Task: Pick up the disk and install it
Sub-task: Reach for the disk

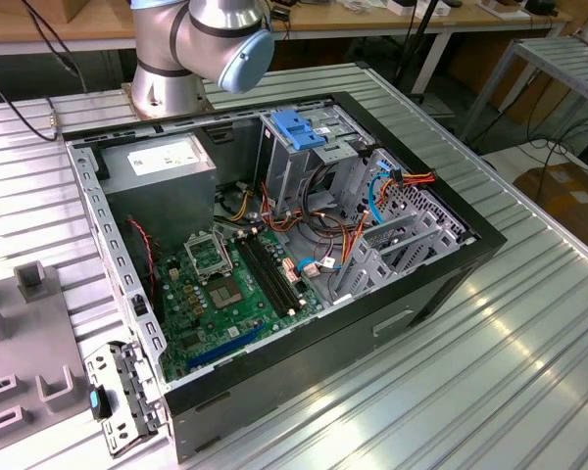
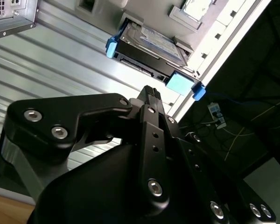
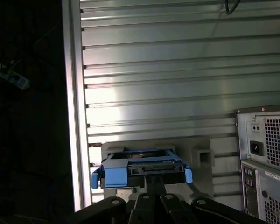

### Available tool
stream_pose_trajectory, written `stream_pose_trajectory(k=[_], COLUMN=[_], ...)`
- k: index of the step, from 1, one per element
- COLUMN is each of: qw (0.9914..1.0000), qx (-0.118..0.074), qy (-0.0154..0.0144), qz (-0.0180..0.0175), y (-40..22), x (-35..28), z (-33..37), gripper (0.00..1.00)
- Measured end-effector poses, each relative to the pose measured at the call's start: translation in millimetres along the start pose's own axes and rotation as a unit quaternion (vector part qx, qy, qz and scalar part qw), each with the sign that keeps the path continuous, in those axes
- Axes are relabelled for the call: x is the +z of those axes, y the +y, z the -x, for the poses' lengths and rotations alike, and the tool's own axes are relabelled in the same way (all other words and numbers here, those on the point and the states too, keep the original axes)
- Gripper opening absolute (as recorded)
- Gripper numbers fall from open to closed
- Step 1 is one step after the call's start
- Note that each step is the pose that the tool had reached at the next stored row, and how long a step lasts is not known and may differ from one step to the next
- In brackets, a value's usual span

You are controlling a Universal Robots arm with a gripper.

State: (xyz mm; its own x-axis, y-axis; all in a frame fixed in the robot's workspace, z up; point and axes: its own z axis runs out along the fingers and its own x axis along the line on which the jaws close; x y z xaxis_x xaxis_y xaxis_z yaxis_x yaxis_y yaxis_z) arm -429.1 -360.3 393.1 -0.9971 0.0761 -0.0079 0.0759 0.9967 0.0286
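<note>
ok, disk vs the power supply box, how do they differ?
The disk sits outside the computer case, in a grey holder on the slatted table; the power supply box is mounted inside it. The disk is flat with a blue frame; the box is deeper, plain grey. Both are metal with a label.

1. the gripper point(image 2: 151, 92) i'm driving looks matt black, dotted with bright metal screw heads.
2. just ahead of it, the disk point(image 2: 151, 42) is dull silver metal under a slightly glossy label, edged in smooth blue plastic.
3. the holder point(image 3: 186, 149) around the disk looks matt grey.
4. the table point(image 3: 154, 70) beneath is ribbed bare metal, brushed, with strong glare.
5. the computer case point(image 1: 441, 284) has a matt black shell.
</note>
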Motion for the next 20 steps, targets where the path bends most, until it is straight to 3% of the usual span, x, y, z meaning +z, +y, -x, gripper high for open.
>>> stream_pose_trajectory(k=[4, 13, 20], qw=[1.00000, 0.99998, 0.99998], qx=[0.000, 0.000, 0.000], qy=[0.0016, 0.0064, 0.0068], qz=[-0.0001, -0.0005, -0.0005], y=[-0.4, -2.1, -2.2], x=[-0.1, -0.4, -0.4], z=[-5.8, -27.3, -29.5], gripper=[0.11, 0.11, 0.11])
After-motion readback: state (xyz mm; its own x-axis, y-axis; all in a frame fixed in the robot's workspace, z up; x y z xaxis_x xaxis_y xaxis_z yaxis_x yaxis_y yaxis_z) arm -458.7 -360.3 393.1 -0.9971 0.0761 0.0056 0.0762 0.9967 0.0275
